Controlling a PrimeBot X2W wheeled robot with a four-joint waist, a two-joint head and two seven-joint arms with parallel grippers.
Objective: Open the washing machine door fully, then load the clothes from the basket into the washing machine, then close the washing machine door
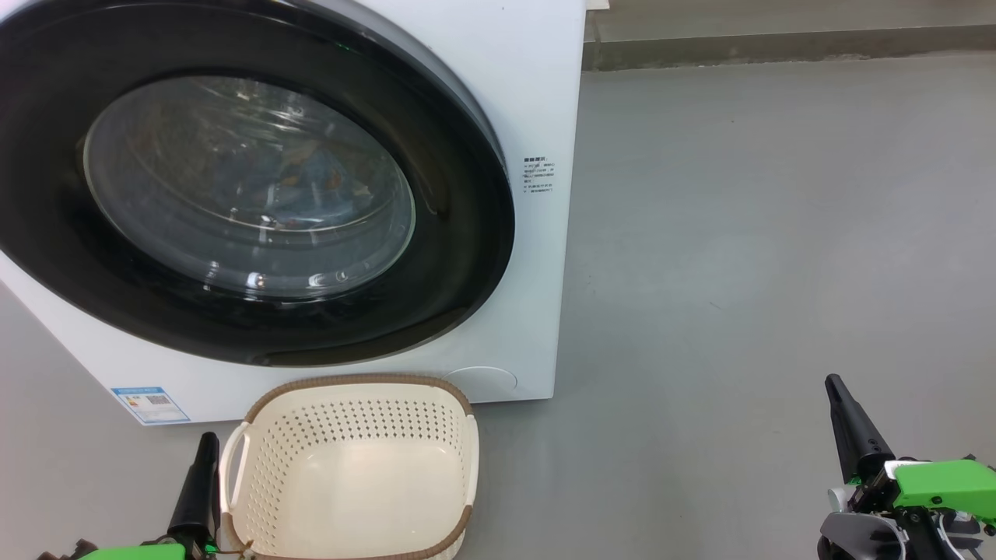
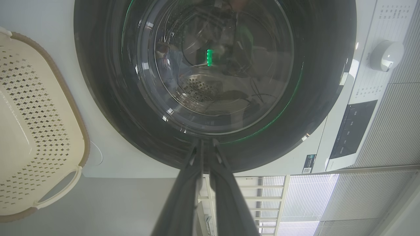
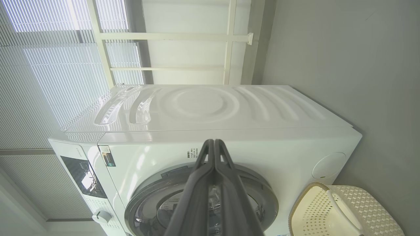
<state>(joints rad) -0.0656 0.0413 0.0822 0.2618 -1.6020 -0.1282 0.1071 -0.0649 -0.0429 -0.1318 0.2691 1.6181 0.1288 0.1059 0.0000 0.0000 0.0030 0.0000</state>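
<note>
Washing machine door (image 1: pixel 459 233) shut, clothes (image 1: pixel 311 175) behind the glass, basket (image 1: pixel 350 420) empty. Left gripper (image 1: pixel 207 445) and right gripper (image 1: pixel 837 389) sit low, jaws together, empty; loading looks finished.

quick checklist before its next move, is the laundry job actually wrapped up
1. washing machine door lies closed against the front of the washing machine: ok
2. Door latch caught: cannot tell
3. clothes inside the drum: ok, blue fabric shows through the glass
4. basket unloaded: ok, nothing lies in it
5. left gripper shut and holding nothing, beside the basket: ok
6. right gripper shut and holding nothing, over the floor: ok
</note>
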